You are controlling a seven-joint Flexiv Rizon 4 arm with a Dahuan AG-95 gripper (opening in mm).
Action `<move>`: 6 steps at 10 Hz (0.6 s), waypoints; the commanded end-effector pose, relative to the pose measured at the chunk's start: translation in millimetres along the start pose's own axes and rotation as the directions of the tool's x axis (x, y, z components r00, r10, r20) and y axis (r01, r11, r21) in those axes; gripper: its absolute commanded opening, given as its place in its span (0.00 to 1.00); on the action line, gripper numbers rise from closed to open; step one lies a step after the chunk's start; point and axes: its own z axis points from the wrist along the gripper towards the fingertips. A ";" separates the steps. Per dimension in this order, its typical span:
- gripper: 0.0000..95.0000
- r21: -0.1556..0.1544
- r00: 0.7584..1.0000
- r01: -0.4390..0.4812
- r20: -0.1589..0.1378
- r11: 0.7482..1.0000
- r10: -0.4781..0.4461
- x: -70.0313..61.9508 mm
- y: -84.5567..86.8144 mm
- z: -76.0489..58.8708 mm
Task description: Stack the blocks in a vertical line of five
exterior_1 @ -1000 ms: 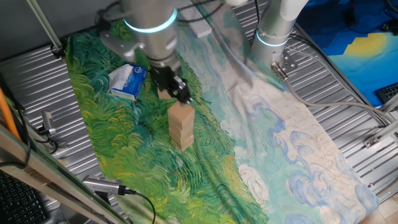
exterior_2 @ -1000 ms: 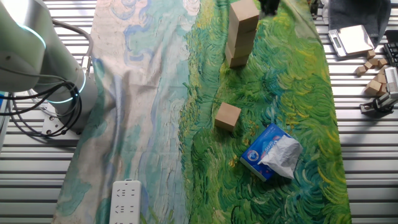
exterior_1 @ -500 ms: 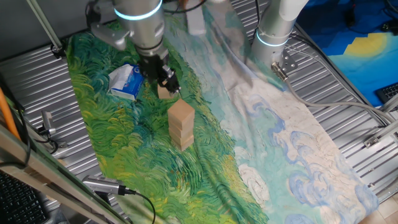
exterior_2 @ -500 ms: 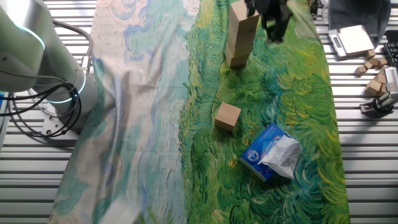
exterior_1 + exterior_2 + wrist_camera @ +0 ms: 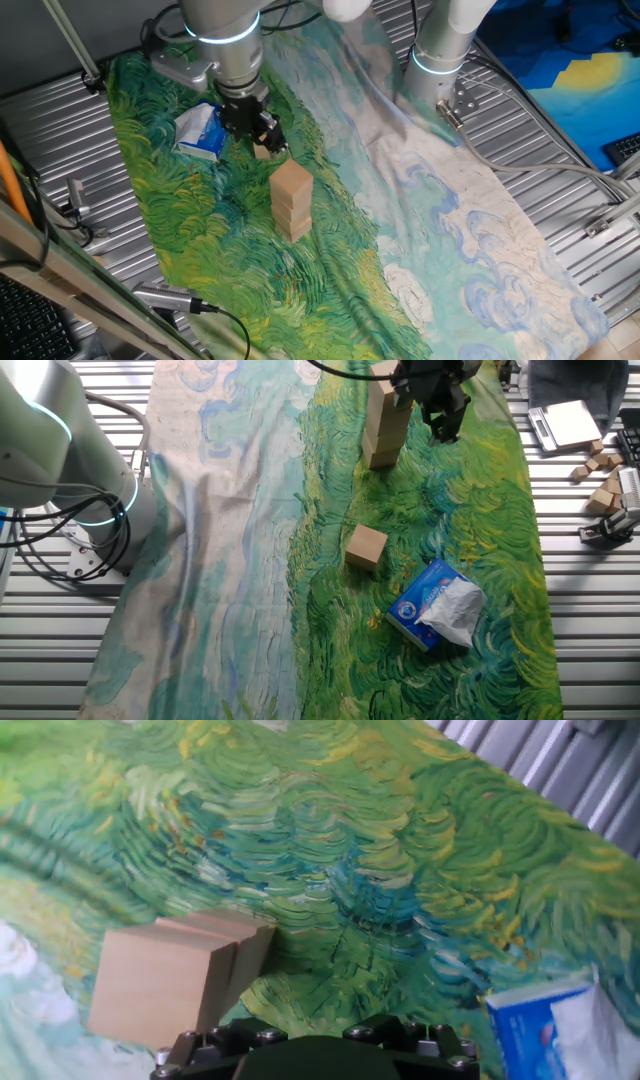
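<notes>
Several tan blocks stand stacked in one column (image 5: pixel 292 200) (image 5: pixel 386 418) on the green part of the painted cloth. In the hand view the column (image 5: pixel 165 982) is at the lower left. One loose block (image 5: pixel 366 546) lies apart on the cloth, toward the packet. In one fixed view this loose block (image 5: pixel 264 151) is partly hidden behind my hand. My gripper (image 5: pixel 262 136) (image 5: pixel 445 418) hangs beside the column's upper part, between it and the loose block. It is open and holds nothing. Its fingertips do not show in the hand view.
A blue-and-white soft packet (image 5: pixel 205 131) (image 5: pixel 437 605) (image 5: pixel 560 1025) lies just beyond the loose block. The cloth (image 5: pixel 440 230) covers a ribbed metal table. Small wooden pieces (image 5: pixel 603 480) and a scale (image 5: pixel 568 422) sit off the cloth. A second arm's base (image 5: pixel 445 45) stands at the back.
My gripper has stayed beside the column. It has moved down and sideways toward the loose block and the packet. The column stands unmoved.
</notes>
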 end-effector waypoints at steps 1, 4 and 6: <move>0.80 -0.009 0.998 0.064 -0.001 0.998 -0.064 -3.1 -7.2 18.0; 0.80 -0.007 0.995 0.095 -0.017 0.995 -0.095 -2.5 -7.4 19.3; 0.80 -0.009 0.987 0.162 -0.015 0.987 -0.163 -2.7 -7.3 19.2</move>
